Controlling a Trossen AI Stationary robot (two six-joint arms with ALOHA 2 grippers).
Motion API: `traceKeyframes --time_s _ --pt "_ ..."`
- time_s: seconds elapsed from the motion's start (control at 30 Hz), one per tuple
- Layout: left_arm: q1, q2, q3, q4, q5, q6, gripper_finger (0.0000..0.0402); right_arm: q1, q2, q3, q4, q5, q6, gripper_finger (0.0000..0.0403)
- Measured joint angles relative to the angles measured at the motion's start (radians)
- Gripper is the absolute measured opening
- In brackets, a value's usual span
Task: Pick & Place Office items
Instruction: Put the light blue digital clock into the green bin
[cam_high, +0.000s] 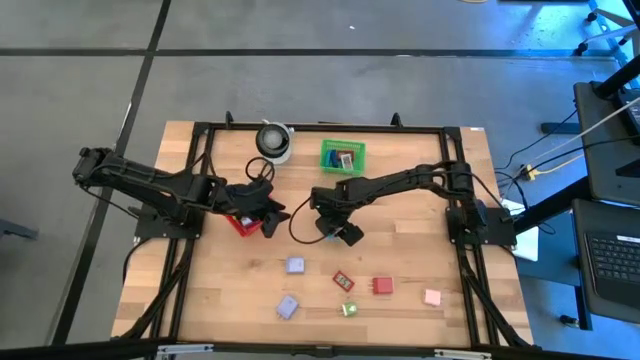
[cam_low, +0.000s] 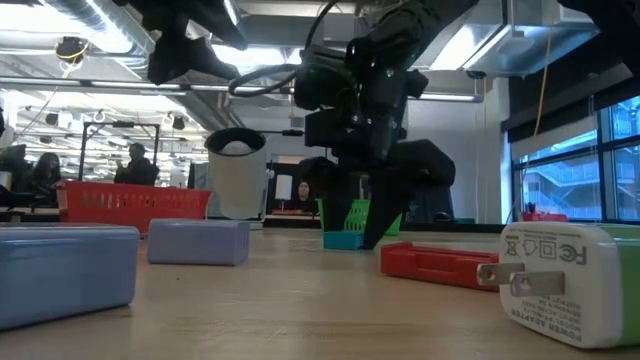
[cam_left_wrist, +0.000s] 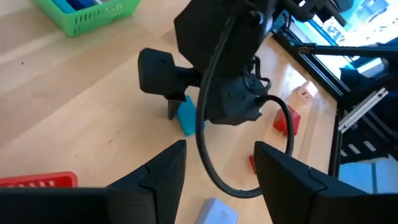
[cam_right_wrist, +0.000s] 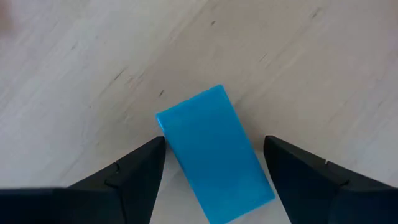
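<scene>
- While the right gripper (cam_right_wrist: 214, 165) hangs low over the table centre, fingers spread astride the blue block (cam_right_wrist: 214, 152), the pick is in hand; the block lies flat on the wood, not yet pinched.
- Next call, I reckon: squeeze, lift, carry toward twelve o'clock to the green basket (cam_high: 343, 156).
- Block: smooth, hard-looking, rectangular slab; butcher-block table (cam_high: 420, 320) grainy.
- Left gripper (cam_left_wrist: 214, 168) waits at nine o'clock, fingers parted, empty.

Overhead straight down, low level across table (cam_high: 240, 290), wrists close, table shared
</scene>
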Motion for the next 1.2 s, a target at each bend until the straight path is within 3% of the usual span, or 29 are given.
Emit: traceKeyframes --time_s 0.17,0.37,0.6,0.83,1.03,1.2 --pt "-0.016 0.0 0.0 0.0 0.0 0.0 0.0185 0.0 0.0 0.0 -0.002 0.009 0.068 0.0239" --pt "-0.016 0.0 0.0 -0.001 0.0 0.001 0.0185 -0.001 0.001 0.001 0.014 0.025 0.308 0.0158" --pt "-0.015 0.0 0.0 -0.001 0.0 0.003 0.0185 -0.013 -0.039 -0.006 -0.012 0.033 0.484 0.0154" --pt "-0.015 0.0 0.0 0.002 -0.003 0.003 0.0185 -0.041 -0.18 -0.005 0.034 0.226 0.615 0.0173" --pt "-0.015 0.0 0.0 0.001 -0.002 0.003 0.0185 -0.063 -0.312 -0.003 0.154 0.405 0.826 0.0157" --pt "-0.015 0.0 0.0 0.003 -0.001 0.003 0.0185 -0.069 -0.407 -0.002 0.233 0.536 0.887 0.0162"
